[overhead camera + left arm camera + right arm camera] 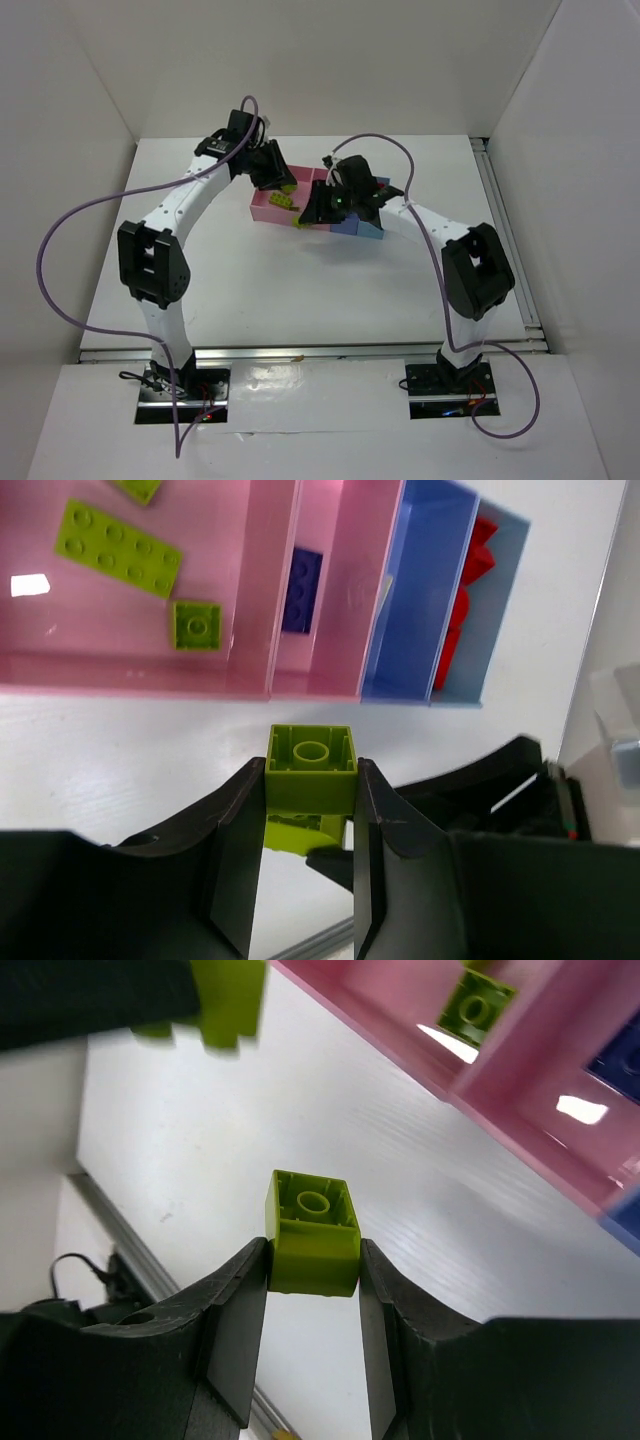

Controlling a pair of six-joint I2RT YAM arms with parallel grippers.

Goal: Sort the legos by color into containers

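Top view first: the left gripper [272, 172] hangs over the pink end of the containers [258, 208], which sit at about 12 o'clock from the table's middle. The right gripper [322, 207] hovers just beside it, toward 3 o'clock. What either holds is too small to tell from up here.

Over to the left wrist view, and there it is: the jaws are clamped on a yellow-green brick [311, 765], pads on its flat side walls, just at 6 o'clock of the bins. It is squarish with no real long axis. Its hollow underside faces the camera, so the studs point away. It looks like light, rigid, glossy plastic, so the flat walls are the place to pinch and a slack grip could let it slide. In the wide pink bin [70, 630] a long green plate [118, 548] runs from 10 to 4 o'clock. A dark blue brick [302, 588] lies along 12 to 6, and red bricks [462, 600] sit in the end blue bin.

Right wrist view: this claw too is closed, on a second green brick [312, 1235]. Its hollow side faces the camera as well, with the pink bins up at 1 o'clock.
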